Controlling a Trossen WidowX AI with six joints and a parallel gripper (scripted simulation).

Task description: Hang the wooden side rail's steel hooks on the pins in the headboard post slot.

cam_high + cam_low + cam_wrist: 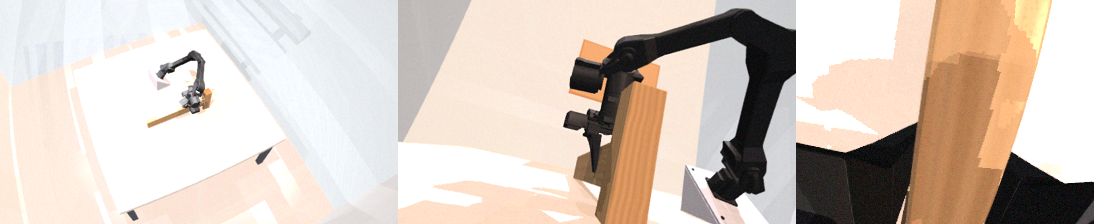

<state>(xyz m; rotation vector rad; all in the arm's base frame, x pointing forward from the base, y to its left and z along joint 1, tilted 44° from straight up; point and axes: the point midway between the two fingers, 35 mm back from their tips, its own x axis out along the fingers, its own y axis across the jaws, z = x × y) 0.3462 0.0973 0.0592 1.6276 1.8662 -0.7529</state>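
White bench (135, 162) under the post (207, 99) (639, 152), pale plank floor (44, 142) below, jaws (194, 109) (594, 170) beside the post pinching the rail (168, 117) (587, 167) (966, 100), grey-blue surroundings beyond the post.

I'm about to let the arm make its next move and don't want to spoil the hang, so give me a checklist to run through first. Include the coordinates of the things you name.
1. Gripper (195, 107) (594, 170) shut on the rail (168, 117) (591, 169) (961, 110): ok.
2. Rail's hook end beside the headboard post (207, 99) (639, 152): ok.
3. Post upright: ok.
4. Both hooks sitting on the pins: cannot tell, hidden from every view.
5. Rail's far end resting on the table (152, 162): cannot tell, contact unclear.
6. Rail released: not ok.
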